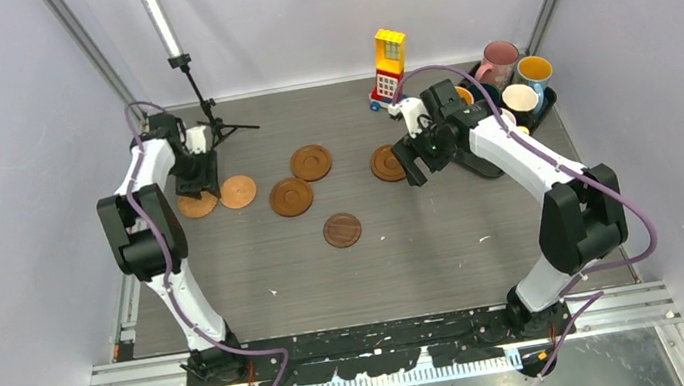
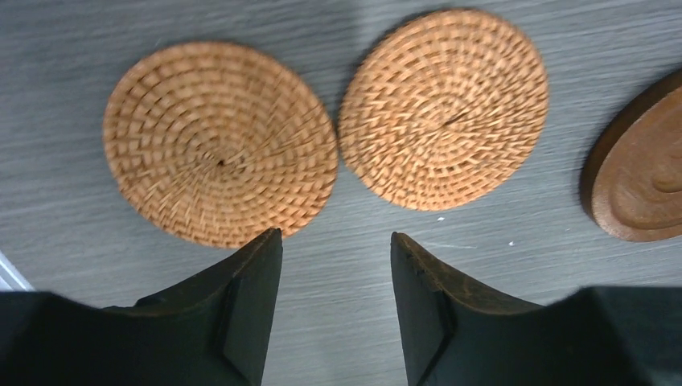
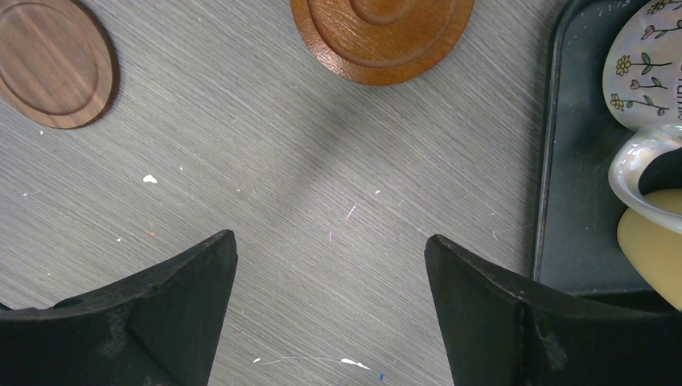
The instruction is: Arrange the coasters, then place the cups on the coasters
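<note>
1. Grey tabletop point(image 1: 427, 252): the cups point(image 1: 518, 97) are kept in a black tray point(image 3: 563, 161) at its far right.
2. Six coasters point(image 1: 342, 229) are spread flat mid-table, outside the tray.
3. A toy tower point(image 1: 389, 63) is set just left of the tray.
4. Left gripper point(image 2: 336, 237) is held narrowly parted, empty, beside two coasters; right gripper point(image 3: 330, 241) is spread wide, empty.

Soft, even overhead light; faint shadows on the table point(image 1: 427, 252); left wrist view slightly blurred over the woven coasters point(image 2: 219, 145); right wrist view sharp, sheen on the flowered mug point(image 3: 643, 72).
</note>
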### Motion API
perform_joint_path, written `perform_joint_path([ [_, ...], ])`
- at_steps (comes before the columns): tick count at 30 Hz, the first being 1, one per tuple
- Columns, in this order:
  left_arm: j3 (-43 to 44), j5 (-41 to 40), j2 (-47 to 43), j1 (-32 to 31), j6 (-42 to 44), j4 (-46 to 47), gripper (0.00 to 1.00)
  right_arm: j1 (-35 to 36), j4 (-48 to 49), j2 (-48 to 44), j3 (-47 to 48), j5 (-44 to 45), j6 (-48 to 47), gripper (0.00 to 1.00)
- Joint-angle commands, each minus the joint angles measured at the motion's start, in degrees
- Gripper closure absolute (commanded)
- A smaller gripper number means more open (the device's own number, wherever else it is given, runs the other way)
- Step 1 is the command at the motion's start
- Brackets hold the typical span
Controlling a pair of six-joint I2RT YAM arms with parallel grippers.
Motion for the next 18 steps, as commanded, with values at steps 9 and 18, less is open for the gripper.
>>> perform_joint_path([
  [9,5.64,-1.78,5.64,-8.19,2.54,4.59,0.51,-0.07,-0.48,1.61,3.31,1.35,-0.38,0.09],
  [18,3.84,-6.0,7.57,-11.73,6.09,0.85,0.61,-0.08,-0.66,1.71,3.53,1.27,-0.7,0.09],
])
